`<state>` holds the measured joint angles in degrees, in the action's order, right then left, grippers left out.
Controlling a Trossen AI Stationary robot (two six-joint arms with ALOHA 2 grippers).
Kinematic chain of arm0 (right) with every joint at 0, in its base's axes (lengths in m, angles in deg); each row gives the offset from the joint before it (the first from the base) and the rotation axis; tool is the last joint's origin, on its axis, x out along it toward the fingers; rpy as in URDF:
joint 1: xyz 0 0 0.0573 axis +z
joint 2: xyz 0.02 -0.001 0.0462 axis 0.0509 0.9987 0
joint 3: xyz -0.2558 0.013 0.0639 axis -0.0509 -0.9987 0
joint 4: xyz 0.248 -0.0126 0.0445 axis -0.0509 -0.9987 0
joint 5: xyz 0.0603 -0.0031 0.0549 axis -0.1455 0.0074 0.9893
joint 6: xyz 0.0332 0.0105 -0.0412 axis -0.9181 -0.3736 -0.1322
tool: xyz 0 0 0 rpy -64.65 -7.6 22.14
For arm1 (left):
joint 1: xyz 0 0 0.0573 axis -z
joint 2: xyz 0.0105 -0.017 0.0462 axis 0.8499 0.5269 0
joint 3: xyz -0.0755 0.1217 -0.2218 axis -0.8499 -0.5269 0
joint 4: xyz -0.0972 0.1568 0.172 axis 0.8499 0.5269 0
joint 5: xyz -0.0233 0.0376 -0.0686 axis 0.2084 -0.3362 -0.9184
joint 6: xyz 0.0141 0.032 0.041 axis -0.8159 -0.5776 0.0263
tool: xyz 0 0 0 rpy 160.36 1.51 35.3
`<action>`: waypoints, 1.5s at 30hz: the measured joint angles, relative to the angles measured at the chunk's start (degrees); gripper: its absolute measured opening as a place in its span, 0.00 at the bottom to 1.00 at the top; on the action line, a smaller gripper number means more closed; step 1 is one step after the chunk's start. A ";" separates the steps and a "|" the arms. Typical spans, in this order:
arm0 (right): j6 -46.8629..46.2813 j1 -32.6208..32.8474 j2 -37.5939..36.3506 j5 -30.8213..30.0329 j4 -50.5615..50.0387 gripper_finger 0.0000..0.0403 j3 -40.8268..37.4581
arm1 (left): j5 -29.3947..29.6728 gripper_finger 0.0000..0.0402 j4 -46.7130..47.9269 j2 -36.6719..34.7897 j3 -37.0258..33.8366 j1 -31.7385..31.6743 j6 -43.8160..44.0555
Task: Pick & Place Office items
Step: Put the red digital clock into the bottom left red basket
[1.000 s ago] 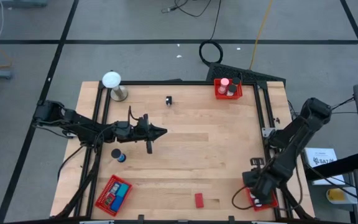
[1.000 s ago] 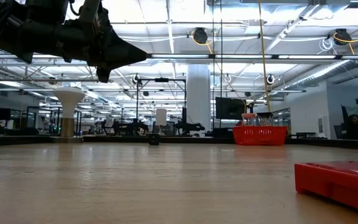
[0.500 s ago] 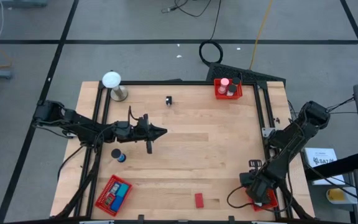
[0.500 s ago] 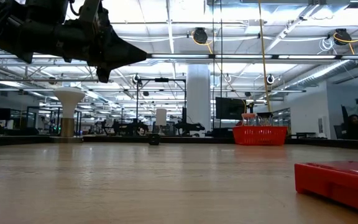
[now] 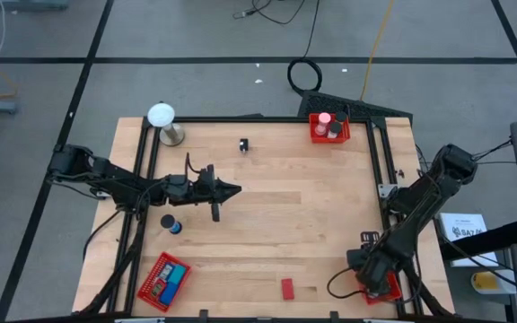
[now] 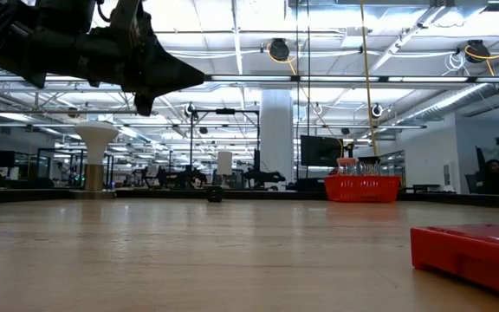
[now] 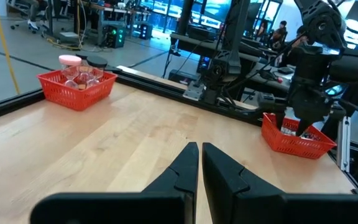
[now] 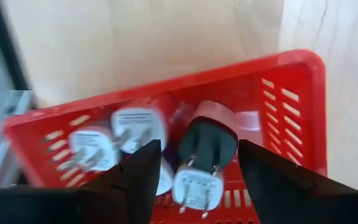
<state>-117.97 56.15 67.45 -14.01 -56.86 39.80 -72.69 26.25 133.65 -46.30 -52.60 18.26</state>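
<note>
My right gripper (image 8: 197,177) is open and points down into the red mesh basket (image 8: 291,93) at the table's near right corner (image 5: 386,289). Its fingers stand on either side of a black-and-white plug piece (image 8: 205,152) without touching it, and white plug pieces (image 8: 114,140) lie beside that. My left gripper (image 5: 236,189) is shut and hovers level above the table's left half (image 6: 199,78), holding nothing. A red block (image 5: 287,288) lies flat near the near edge. A black clip (image 5: 243,144) and a dark-and-blue roll (image 5: 170,223) sit on the wood.
A red basket (image 5: 328,127) with a pink round piece stands at the far edge. Another red basket (image 5: 164,279) holding blue pieces sits at the near left. The white ball on its stand (image 5: 162,118) is at the far left corner. Bare wood (image 5: 312,215) fills the middle.
My right arm has shifted slightly toward the near edge, settling lower over the near-right basket, and is still moving.
</note>
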 joint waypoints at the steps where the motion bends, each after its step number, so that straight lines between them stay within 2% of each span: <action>1: -0.10 0.00 -0.63 0.00 0.08 0.52 0.15 | 0.00 0.05 0.00 0.00 0.00 0.00 0.69; 5: -1.14 0.00 -4.05 -0.09 -0.12 0.52 1.12 | 0.02 0.05 -0.02 0.00 0.00 0.00 5.60; 10: -4.75 0.00 -9.26 -1.82 -2.11 0.47 2.59 | 0.04 0.05 -0.02 0.00 0.00 0.00 8.05; 14: -5.94 -0.46 -12.96 -4.63 -4.33 0.36 3.54 | 0.07 0.05 -0.02 0.00 0.00 0.00 8.73; 18: -6.25 -3.43 -14.63 -8.16 -4.77 0.19 3.66 | -0.05 0.05 0.02 0.00 0.00 -0.41 10.50; 21: -2.32 -6.76 -14.32 -9.46 -3.35 0.05 3.66 | -0.07 0.05 0.42 -0.01 0.00 -1.12 11.39; 23: 1.46 -9.23 -13.57 -9.32 -2.60 0.02 3.66 | -0.09 0.05 0.51 -0.02 0.00 -1.47 11.40; 25: 3.47 -11.65 -12.58 -9.27 -2.03 0.03 3.66 | -0.08 0.05 0.87 -0.02 0.00 -1.82 11.41; 28: 3.91 -14.82 -10.39 -9.31 1.34 0.04 3.63 | -0.07 0.05 2.76 -0.02 0.00 -1.90 11.68; 33: -0.34 -17.37 -4.07 -9.92 8.67 0.03 5.92 | -1.11 0.05 4.90 -0.02 0.00 -1.77 11.79; 39: -12.01 -19.08 9.93 -11.01 2.28 0.03 19.94 | -9.07 0.05 4.85 -0.02 0.00 -1.73 10.81; 45: -31.88 -20.01 22.54 -11.00 -0.23 0.05 33.00 | -14.43 0.05 8.88 -0.02 0.00 -1.73 5.84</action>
<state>-149.85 36.14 89.99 -25.01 -57.09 72.79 -87.12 35.13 133.63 -46.30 -54.33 24.10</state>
